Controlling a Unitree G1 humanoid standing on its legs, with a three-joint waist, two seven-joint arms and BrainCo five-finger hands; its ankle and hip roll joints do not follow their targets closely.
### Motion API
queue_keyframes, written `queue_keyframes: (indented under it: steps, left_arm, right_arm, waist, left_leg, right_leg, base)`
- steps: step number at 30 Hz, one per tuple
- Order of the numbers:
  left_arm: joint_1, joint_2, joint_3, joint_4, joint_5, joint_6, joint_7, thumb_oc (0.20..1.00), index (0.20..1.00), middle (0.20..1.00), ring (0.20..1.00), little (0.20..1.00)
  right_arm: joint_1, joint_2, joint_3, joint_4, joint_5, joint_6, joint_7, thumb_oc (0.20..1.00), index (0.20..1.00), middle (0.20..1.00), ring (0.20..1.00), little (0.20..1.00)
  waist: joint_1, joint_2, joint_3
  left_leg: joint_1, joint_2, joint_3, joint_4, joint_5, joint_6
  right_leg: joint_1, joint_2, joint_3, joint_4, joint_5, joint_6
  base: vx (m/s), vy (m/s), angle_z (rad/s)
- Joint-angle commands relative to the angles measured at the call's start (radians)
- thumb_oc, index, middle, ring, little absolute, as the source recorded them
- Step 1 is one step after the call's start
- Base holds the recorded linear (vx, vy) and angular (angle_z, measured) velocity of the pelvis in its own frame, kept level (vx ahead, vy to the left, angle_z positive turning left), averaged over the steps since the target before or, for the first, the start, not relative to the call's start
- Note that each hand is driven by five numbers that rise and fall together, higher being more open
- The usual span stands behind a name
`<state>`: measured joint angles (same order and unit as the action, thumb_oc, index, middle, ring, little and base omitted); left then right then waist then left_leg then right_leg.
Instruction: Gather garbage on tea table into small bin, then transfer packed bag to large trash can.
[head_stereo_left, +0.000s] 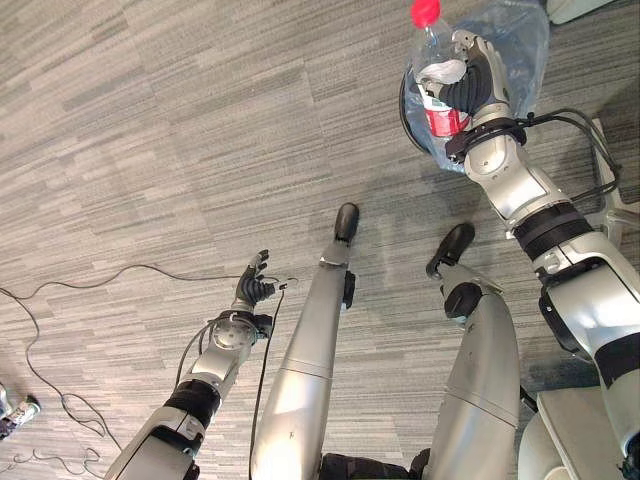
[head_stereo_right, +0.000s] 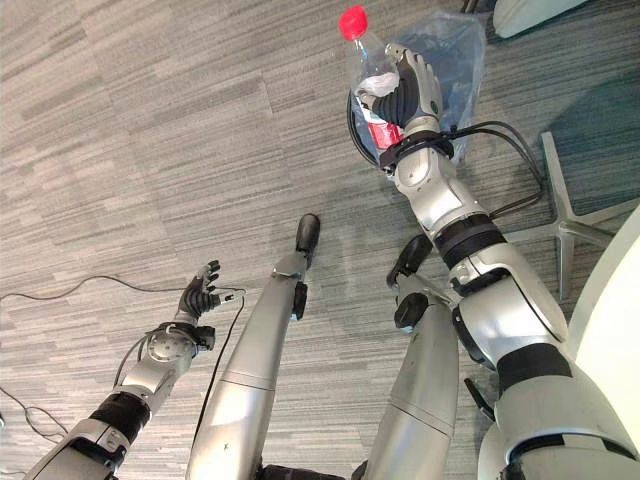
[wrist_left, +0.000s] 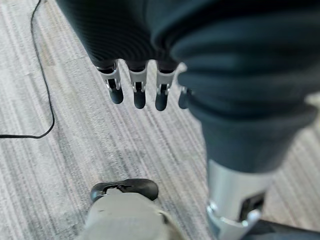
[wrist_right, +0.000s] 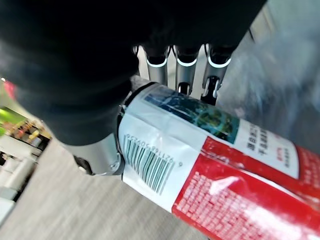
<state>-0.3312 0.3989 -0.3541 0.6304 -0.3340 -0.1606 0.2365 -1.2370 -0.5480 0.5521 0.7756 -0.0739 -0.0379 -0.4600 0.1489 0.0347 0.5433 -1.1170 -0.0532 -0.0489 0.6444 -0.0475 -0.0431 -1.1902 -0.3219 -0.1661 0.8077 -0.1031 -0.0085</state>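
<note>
My right hand (head_stereo_left: 482, 78) is shut on a clear plastic bottle (head_stereo_left: 436, 80) with a red cap and a red and white label. The bottle is held cap up, over a small dark bin (head_stereo_left: 406, 112) lined with a translucent blue bag (head_stereo_left: 512, 40). Up close, the right wrist view has the fingers (wrist_right: 186, 64) curled round the labelled bottle (wrist_right: 210, 165). My left hand (head_stereo_left: 252, 290) hangs low at the left above the grey carpet. Its fingers (wrist_left: 137, 89) are relaxed and hold nothing.
A grey star-shaped chair base (head_stereo_right: 562, 222) stands on the carpet just right of the bin. A pale rounded piece of furniture (head_stereo_right: 612, 320) fills the right edge, and another pale piece (head_stereo_left: 580, 8) lies at the top right. Open carpet stretches to the left.
</note>
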Motion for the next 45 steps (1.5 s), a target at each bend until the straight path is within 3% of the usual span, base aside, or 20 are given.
queue_keyframes:
  steps: [1,4,5,15,19,23,30,33,34,35,45]
  left_arm:
    - [0.068,-0.006,-0.034,0.008,0.002,-0.006,-0.003,1.000,1.000,1.000,1.000,1.000]
    - [0.073,-0.001,-0.037,0.000,0.007,-0.005,-0.004,1.000,1.000,1.000,1.000,1.000]
    - [0.076,0.005,-0.036,-0.004,0.010,-0.007,-0.004,1.000,1.000,1.000,1.000,1.000]
    - [0.086,0.004,-0.020,-0.006,0.018,-0.002,0.000,1.000,1.000,1.000,1.000,1.000]
    - [0.092,0.001,0.006,-0.010,0.035,-0.008,0.006,1.000,1.000,1.000,1.000,1.000]
    - [0.097,0.011,0.011,-0.015,0.049,-0.013,0.011,1.000,1.000,1.000,1.000,1.000]
    - [0.092,0.037,0.000,-0.016,0.040,-0.026,0.021,1.000,1.000,1.000,1.000,1.000]
    - [0.084,0.046,-0.004,-0.017,0.033,-0.031,0.024,1.000,1.000,1.000,1.000,1.000]
    - [0.081,0.048,-0.005,-0.016,0.031,-0.033,0.025,1.000,1.000,1.000,1.000,1.000]
    - [0.078,0.048,-0.006,-0.014,0.028,-0.034,0.025,1.000,1.000,1.000,1.000,1.000]
    - [0.073,0.020,0.022,-0.008,0.012,-0.020,0.015,1.000,1.000,1.000,1.000,1.000]
  right_arm:
    - [0.070,-0.006,0.001,-0.059,0.025,-0.032,-0.040,0.200,0.200,0.200,0.200,0.200]
    - [0.078,-0.012,-0.003,-0.041,0.025,-0.028,-0.037,0.200,0.200,0.200,0.200,0.200]
    - [0.071,-0.019,0.009,-0.015,0.028,-0.025,-0.031,1.000,1.000,1.000,1.000,1.000]
    - [0.093,-0.049,0.028,-0.052,0.011,-0.027,-0.023,1.000,1.000,1.000,1.000,1.000]
    - [0.117,-0.115,0.098,-0.129,-0.175,-0.010,-0.025,1.000,1.000,1.000,1.000,1.000]
    - [0.102,-0.139,0.216,-0.072,-0.330,0.025,0.007,1.000,1.000,1.000,1.000,1.000]
    - [0.060,-0.059,0.372,0.144,-0.424,0.065,0.070,1.000,1.000,1.000,1.000,1.000]
    - [0.061,-0.033,0.387,0.213,-0.423,0.075,0.085,1.000,1.000,1.000,1.000,1.000]
    - [0.062,-0.022,0.388,0.228,-0.417,0.076,0.090,0.746,0.746,0.746,0.746,0.746]
    - [0.065,-0.013,0.382,0.239,-0.404,0.075,0.091,0.200,0.200,0.200,0.200,0.200]
    - [0.118,-0.033,0.232,0.056,-0.271,0.046,0.047,0.200,0.200,0.200,0.200,0.200]
  waist:
    - [-0.004,0.042,-0.110]
    - [-0.008,0.051,-0.104]
    - [-0.009,0.056,-0.102]
    - [-0.031,0.054,-0.098]
    - [-0.045,0.036,-0.100]
    - [-0.050,0.027,-0.098]
    - [-0.038,0.040,-0.088]
    - [-0.034,0.051,-0.081]
    - [-0.033,0.053,-0.080]
    - [-0.032,0.054,-0.080]
    - [-0.042,0.029,-0.089]
  left_leg:
    - [-0.014,-0.036,0.037,0.015,-0.129,0.063]
    - [-0.013,-0.034,0.040,0.014,-0.128,0.062]
    - [-0.015,-0.033,0.042,0.016,-0.128,0.061]
    - [-0.025,-0.020,0.055,0.035,-0.133,0.060]
    - [-0.014,-0.011,0.055,0.019,-0.135,0.056]
    - [-0.017,-0.007,0.051,0.015,-0.137,0.051]
    - [-0.049,-0.014,0.048,0.023,-0.129,0.047]
    - [-0.060,-0.019,0.050,0.026,-0.124,0.047]
    - [-0.065,-0.020,0.051,0.027,-0.122,0.046]
    - [-0.068,-0.022,0.052,0.027,-0.121,0.047]
    - [0.006,-0.012,0.057,-0.046,-0.107,0.048]
  right_leg:
    - [0.009,0.046,0.016,-0.014,-0.118,0.048]
    - [0.005,0.049,0.020,-0.012,-0.116,0.050]
    - [-0.003,0.052,0.026,-0.010,-0.115,0.050]
    - [-0.019,0.069,0.041,0.003,-0.108,0.047]
    - [-0.004,0.077,0.035,-0.018,-0.108,0.049]
    - [0.001,0.081,0.031,-0.033,-0.106,0.052]
    - [-0.029,0.077,0.036,-0.021,-0.108,0.053]
    - [-0.042,0.074,0.038,-0.013,-0.108,0.053]
    - [-0.045,0.073,0.039,-0.011,-0.107,0.053]
    - [-0.048,0.073,0.039,-0.009,-0.106,0.053]
    - [0.024,0.098,0.033,-0.073,-0.078,0.059]
  base:
    - [0.03,-0.022,-0.05]
    - [0.01,-0.006,-0.01]
    - [0.00,0.000,0.00]
    - [0.01,-0.008,-0.05]
    - [0.00,-0.022,-0.02]
    - [0.00,-0.035,-0.06]
    - [0.00,0.000,0.01]
    - [0.00,-0.002,0.02]
    - [0.00,0.000,0.00]
    - [0.00,-0.003,0.04]
    - [-0.02,-0.007,-0.01]
